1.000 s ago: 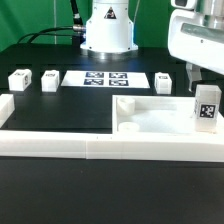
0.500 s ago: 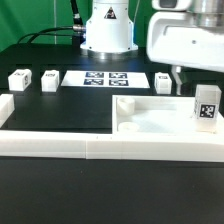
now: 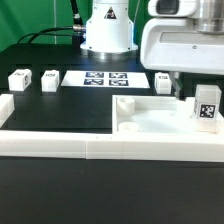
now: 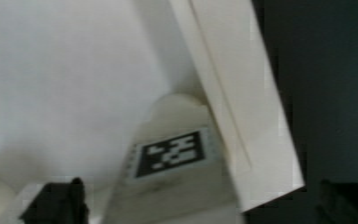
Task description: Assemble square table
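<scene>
**Stiff, smooth leg: be taking it by its flat sides**

The tool (image 3: 193,88) is hovering wide open and empty just above the upright leg (image 3: 207,108), which is standing at the right end of the slab (image 3: 150,122), in the lower right of the exterior view. You are likely handling light, rigid, slick plastic that tips easily, so be closing squarely on two opposite flat faces near mid-height.

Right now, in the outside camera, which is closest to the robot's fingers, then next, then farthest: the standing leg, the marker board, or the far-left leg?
1. Standing leg, on the exterior view's right, on the tabletop, right by the open fingers.
2. Marker board, in the middle at the back.
3. Far-left leg, lying at the exterior view's left edge.
</scene>
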{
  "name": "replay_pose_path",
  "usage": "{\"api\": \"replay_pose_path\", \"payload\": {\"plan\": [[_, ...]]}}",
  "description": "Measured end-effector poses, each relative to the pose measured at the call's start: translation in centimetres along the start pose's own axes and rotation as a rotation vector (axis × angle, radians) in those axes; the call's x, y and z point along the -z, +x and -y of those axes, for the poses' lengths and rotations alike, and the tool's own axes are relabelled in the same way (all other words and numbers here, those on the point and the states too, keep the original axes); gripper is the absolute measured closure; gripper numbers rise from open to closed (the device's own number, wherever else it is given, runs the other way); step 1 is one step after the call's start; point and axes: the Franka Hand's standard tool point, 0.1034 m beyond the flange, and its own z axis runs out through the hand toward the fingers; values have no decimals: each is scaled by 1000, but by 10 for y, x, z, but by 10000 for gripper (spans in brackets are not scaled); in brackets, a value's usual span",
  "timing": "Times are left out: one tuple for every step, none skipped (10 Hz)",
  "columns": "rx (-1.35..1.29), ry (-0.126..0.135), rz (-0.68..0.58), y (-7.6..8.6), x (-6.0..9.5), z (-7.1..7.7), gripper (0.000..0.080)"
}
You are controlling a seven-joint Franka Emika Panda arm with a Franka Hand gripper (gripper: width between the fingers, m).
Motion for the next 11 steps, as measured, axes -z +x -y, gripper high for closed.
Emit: {"api": "replay_pose_path", "payload": {"plan": [[-3,-1,0,1,0,-3,151],[-23,-1,-1,1,0,-3,171],[-23,-1,-1,1,0,-3,311],[-76,1,1,1,0,-3,311],[-171,-2,1,2,-1,-6,489],[-241,-2,1,2,-1,-6,489],[-318,-2,1,2,-1,-6,506],[-393,-2,1,2,-1,-7,506],[-558,-13,-9,2,-2,-6,506],[-724,-25,-21,0,-2,-5,506],[-874,-24,-25,1,-3,-7,506]]}}
